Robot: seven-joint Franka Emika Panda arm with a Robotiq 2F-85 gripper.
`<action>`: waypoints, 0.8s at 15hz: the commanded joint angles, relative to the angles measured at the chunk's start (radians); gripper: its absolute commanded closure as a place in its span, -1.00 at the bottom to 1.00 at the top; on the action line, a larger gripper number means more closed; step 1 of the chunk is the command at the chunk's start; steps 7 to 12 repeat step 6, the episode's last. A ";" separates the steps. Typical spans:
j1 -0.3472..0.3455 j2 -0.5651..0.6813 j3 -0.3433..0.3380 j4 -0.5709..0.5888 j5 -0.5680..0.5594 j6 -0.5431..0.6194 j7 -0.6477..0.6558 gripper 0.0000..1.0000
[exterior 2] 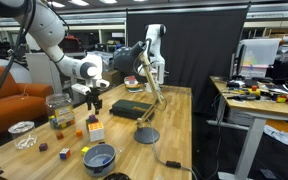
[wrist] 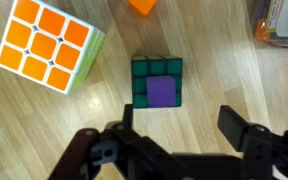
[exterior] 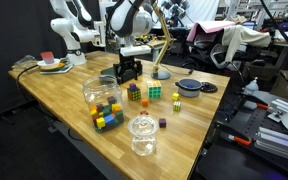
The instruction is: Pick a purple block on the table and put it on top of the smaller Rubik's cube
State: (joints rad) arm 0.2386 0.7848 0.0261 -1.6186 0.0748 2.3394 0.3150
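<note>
We see the purple block [wrist: 162, 92] sitting on the top face of the smaller Rubik's cube [wrist: 141, 68]. It rests flat and covers the middle and one side of that face, while a strip of green stickers shows along the other side. We judge the block to be very light, rigid and smooth-sided. It should slide or tip at the slightest nudge, since nothing holds it on the glossy stickers but its own weight. If it needs resetting, we would take it by two opposite side faces, low and square, with a gentle close so it does not squirt out. The cube beneath looks stiff and heavier, yet it could skate on the tabletop [wrist: 214, 70] if pushed. In the wrist view the fingers [wrist: 230, 125] stand wide apart and empty, above the cube and touching neither it nor the block. We judge the placing done. What remains is a straight lift away, and the risk there is a finger clipping the block. Just beside the cube is the brighter, larger Rubik's cube [wrist: 46, 45], and a little past the cube lies an orange block [wrist: 142, 5]. Farther from the cube, in an exterior view, a spare purple cube [exterior: 163, 124] and a yellow block [exterior: 176, 100] lie loose on the wood.
</note>
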 commanded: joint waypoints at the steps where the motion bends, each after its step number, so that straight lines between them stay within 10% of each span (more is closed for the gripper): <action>1: -0.003 0.003 0.005 0.002 -0.005 -0.002 0.003 -0.86; 12: -0.001 0.010 0.005 0.003 -0.005 -0.001 0.003 -1.00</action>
